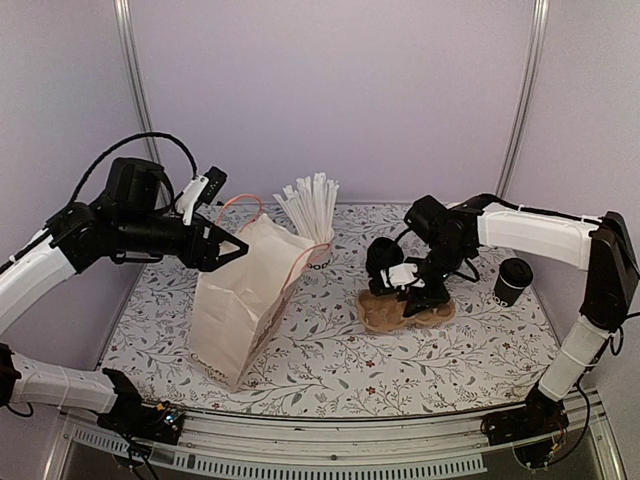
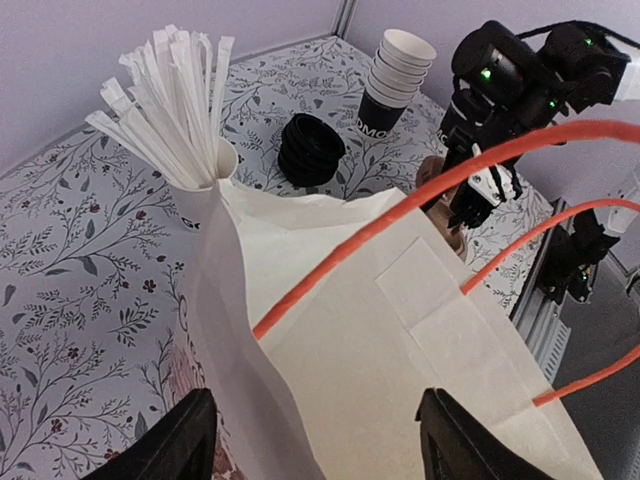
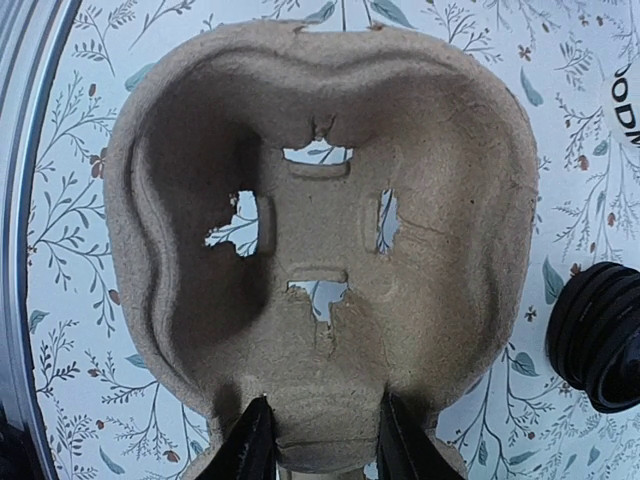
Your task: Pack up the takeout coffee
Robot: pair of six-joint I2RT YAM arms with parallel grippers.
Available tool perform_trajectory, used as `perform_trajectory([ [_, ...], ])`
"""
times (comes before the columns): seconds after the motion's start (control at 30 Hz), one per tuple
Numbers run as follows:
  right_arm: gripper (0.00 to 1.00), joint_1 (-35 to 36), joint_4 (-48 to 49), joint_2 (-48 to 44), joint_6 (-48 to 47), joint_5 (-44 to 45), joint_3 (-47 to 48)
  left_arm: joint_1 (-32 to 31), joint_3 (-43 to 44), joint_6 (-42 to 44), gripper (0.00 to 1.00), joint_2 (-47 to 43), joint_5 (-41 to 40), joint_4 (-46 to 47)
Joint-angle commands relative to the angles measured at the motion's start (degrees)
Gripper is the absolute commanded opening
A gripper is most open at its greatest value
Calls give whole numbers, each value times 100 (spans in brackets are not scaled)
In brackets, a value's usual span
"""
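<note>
The takeout coffee (image 1: 513, 281), a black cup with a black lid, stands upright at the table's right side, apart from both grippers. My right gripper (image 1: 412, 292) (image 3: 322, 410) points down at a brown pulp cup carrier (image 1: 385, 315) (image 3: 320, 150), its fingers pressed against both sides of the carrier's narrow middle. A white paper bag (image 1: 240, 305) (image 2: 400, 330) with orange handles leans at centre left. My left gripper (image 1: 228, 247) (image 2: 320, 430) is at the bag's top, open, with its fingers wide apart either side of the bag's panel.
A white cup of white straws (image 1: 310, 205) (image 2: 170, 100) stands just behind the bag. A stack of black lids (image 2: 310, 150) (image 3: 600, 335) and a stack of lidless, mostly white cups (image 2: 395, 75) sit behind the carrier. A metal rail runs along the near edge.
</note>
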Motion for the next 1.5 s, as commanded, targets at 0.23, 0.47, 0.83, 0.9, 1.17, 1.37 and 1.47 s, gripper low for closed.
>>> perform_trajectory([
  [0.23,29,43,-344,-848,186,-348,433,73,100,-269,80,-440,-934,-502],
  [0.47,30,43,-323,-859,288,-467,450,82,297,-770,81,-397,-1617,-1405],
  [0.83,29,46,-241,-1040,504,-467,831,82,273,-1403,55,-756,-1333,-1679],
  [0.9,29,44,-205,-1102,571,-433,987,81,154,-1221,49,-857,-961,-1261],
  [1.17,28,43,-51,-1363,568,-524,1713,82,-14,-621,23,-322,302,-211],
  [1.37,28,43,174,-1621,601,-612,1829,82,286,-399,18,409,1495,536],
  [1.47,28,43,191,-1710,602,-445,1829,81,469,-322,17,722,2077,873],
])
